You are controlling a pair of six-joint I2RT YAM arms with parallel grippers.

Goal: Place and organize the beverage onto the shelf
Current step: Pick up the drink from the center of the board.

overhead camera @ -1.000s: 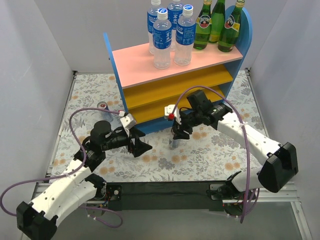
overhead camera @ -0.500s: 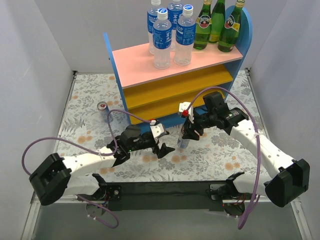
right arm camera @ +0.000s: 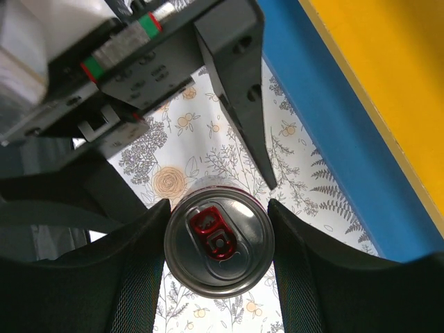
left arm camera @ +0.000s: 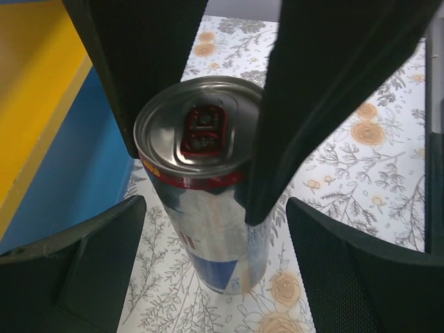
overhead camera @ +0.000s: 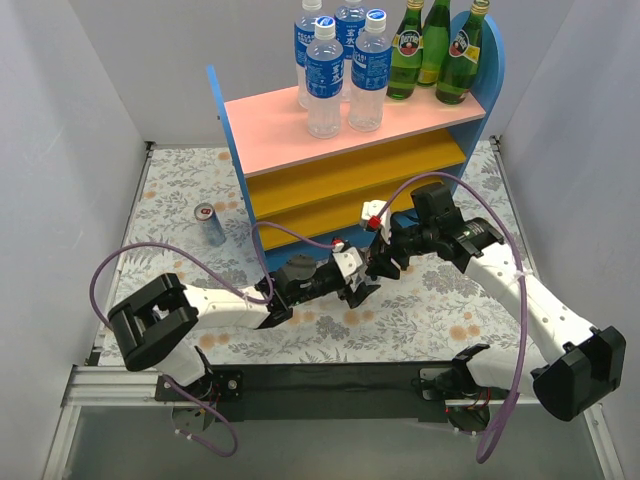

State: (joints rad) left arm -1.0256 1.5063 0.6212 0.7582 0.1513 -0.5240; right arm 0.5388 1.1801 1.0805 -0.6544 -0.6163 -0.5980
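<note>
So, the right arm (overhead camera: 505, 275) reaches in from the right side. The right jaws are clamped on the upper part of a silver-red can (left arm camera: 201, 222), one finger (left arm camera: 333, 83) on each side just under the rim. This held can sits just in front of the blue base of the shelf (overhead camera: 222, 110), roughly upright. Can't tell whether its bottom touches the bench (overhead camera: 170, 190). The left arm (overhead camera: 230, 305) stretches low across the bench toward the same can. The left jaws are apart and straddle the can lower down, one pad (left arm camera: 83, 270) on either side, with a gap to the can body and no contact. A second can (overhead camera: 209, 224) stands alone on the bench left of the shelf, well apart from both arms. On the shelf's pink top board, four clear plastic bottles (overhead camera: 324, 75) with blue labels and caps are bunched near the middle. Three green glass bottles (overhead camera: 405, 55) stand grouped at the right end beside them.
</note>
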